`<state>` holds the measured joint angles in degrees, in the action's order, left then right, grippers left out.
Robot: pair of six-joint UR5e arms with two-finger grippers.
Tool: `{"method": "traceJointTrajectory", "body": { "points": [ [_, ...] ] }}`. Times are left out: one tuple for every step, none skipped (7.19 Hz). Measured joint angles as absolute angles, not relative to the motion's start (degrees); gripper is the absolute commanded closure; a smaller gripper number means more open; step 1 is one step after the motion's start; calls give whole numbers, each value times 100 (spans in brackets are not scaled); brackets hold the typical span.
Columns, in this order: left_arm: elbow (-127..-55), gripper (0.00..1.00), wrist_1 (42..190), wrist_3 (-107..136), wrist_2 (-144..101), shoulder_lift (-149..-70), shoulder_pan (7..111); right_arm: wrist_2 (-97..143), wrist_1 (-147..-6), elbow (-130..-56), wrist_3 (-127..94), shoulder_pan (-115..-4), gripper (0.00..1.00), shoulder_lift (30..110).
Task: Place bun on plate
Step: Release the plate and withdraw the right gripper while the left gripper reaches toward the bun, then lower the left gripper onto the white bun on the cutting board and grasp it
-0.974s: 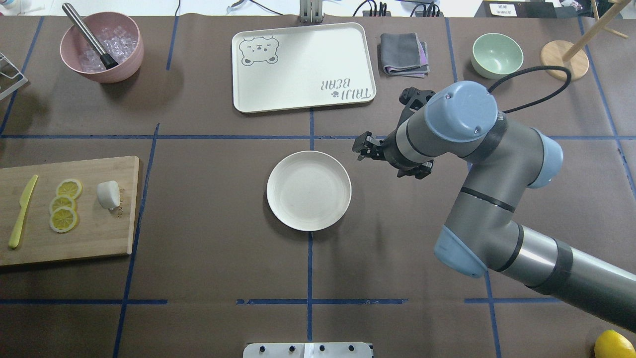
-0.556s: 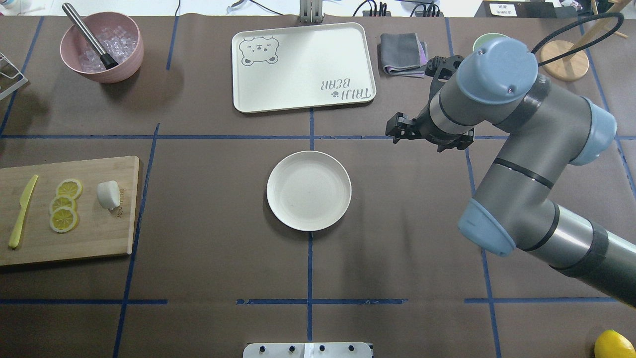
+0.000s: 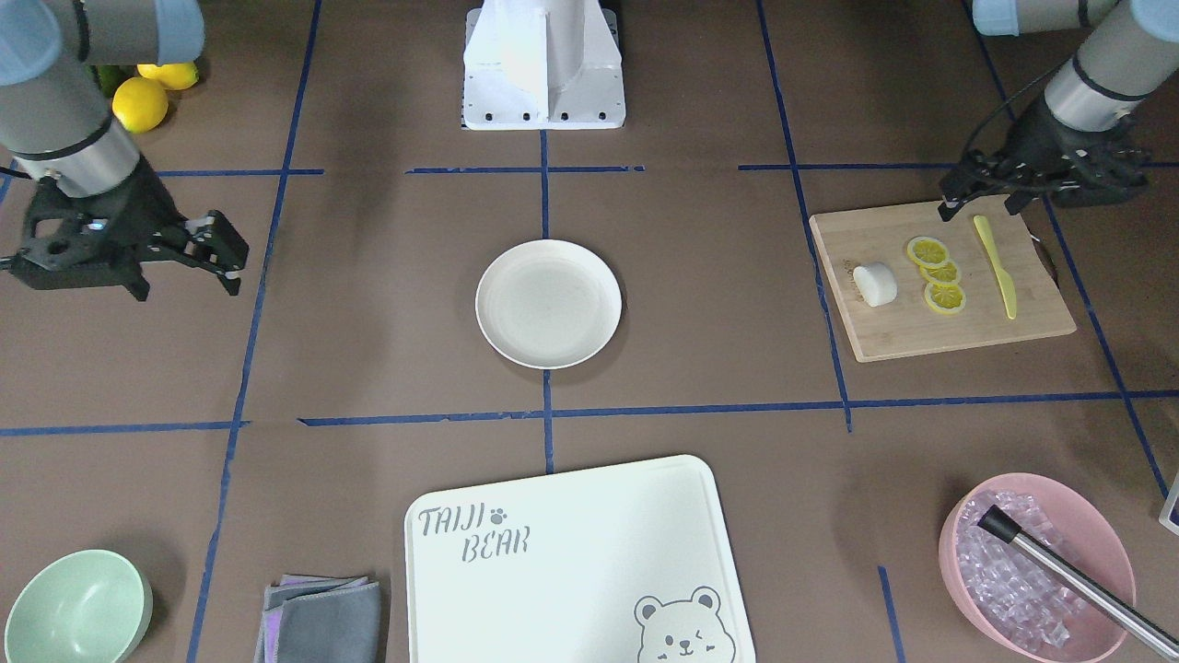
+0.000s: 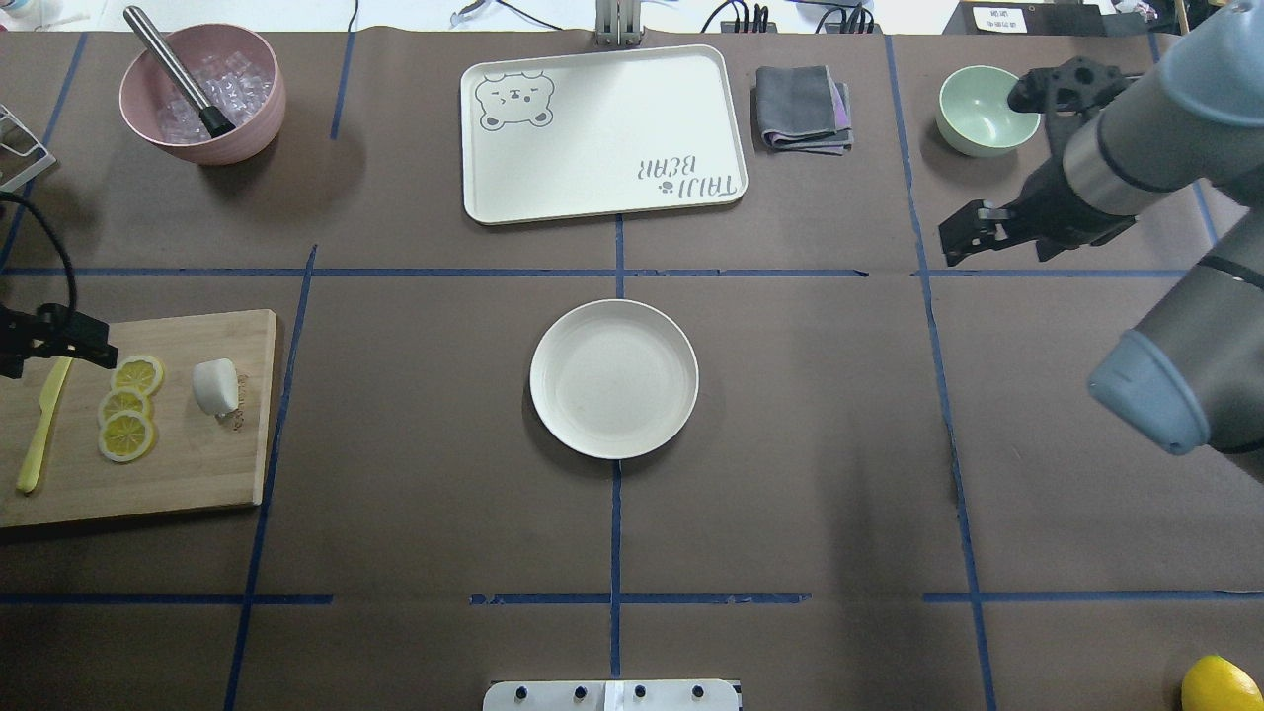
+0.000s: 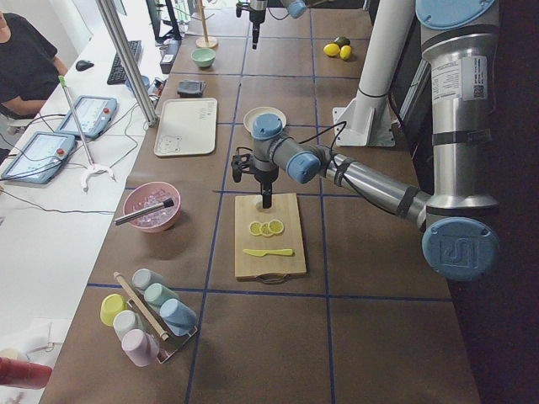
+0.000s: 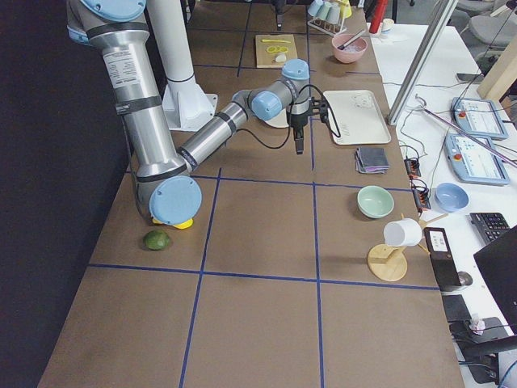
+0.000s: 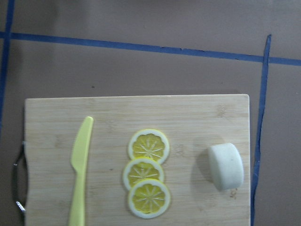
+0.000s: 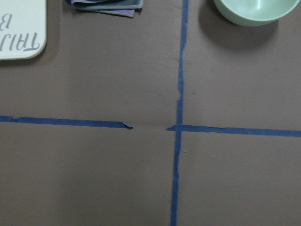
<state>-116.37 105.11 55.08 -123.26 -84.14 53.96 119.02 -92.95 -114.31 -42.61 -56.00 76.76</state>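
Note:
The white bun point(image 4: 215, 385) lies on the right part of a wooden cutting board point(image 4: 197, 464), also seen in the front view as the bun point(image 3: 875, 284) and in the left wrist view as the bun point(image 7: 226, 165). The round cream plate point(image 4: 614, 379) sits empty at the table's middle; in the front view the plate point(image 3: 548, 304) is bare too. My left gripper point(image 4: 49, 346) hovers open over the board's knife end, left of the bun; the front view shows the left gripper point(image 3: 976, 198) apart from the bun. My right gripper point(image 4: 963, 237) hangs open and empty far right of the plate.
Three lemon slices point(image 4: 128, 407) and a yellow knife point(image 4: 44, 420) share the board. At the back stand a pink bowl point(image 4: 202, 94) of ice, a bear tray point(image 4: 602, 133), a folded cloth point(image 4: 803, 107) and a green bowl point(image 4: 987, 109).
The right arm has swung from beside the plate to the back right, near the green bowl. The left gripper has come into view over the board's left end.

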Motion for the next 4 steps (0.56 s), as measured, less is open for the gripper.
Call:
{"method": "traceJointTrajectory", "body": {
  "points": [
    [-11454,0,10848,5984,-12011,-8581,4970,12075,-9243,-11485,-3636,-5971,0,8067],
    [-11207,0,11086,6298,-11739,-8794,4652,12290,-9121,-11493,-3090,-6327,0,8450],
    [-10894,0,11344,6442,-11507,-8945,4459,12511,-8965,-11480,-2616,-6667,0,8813],
    [-10605,0,11634,6493,-11398,-9024,4371,12679,-8876,-11457,-2235,-6947,0,9079]
  ]
}}
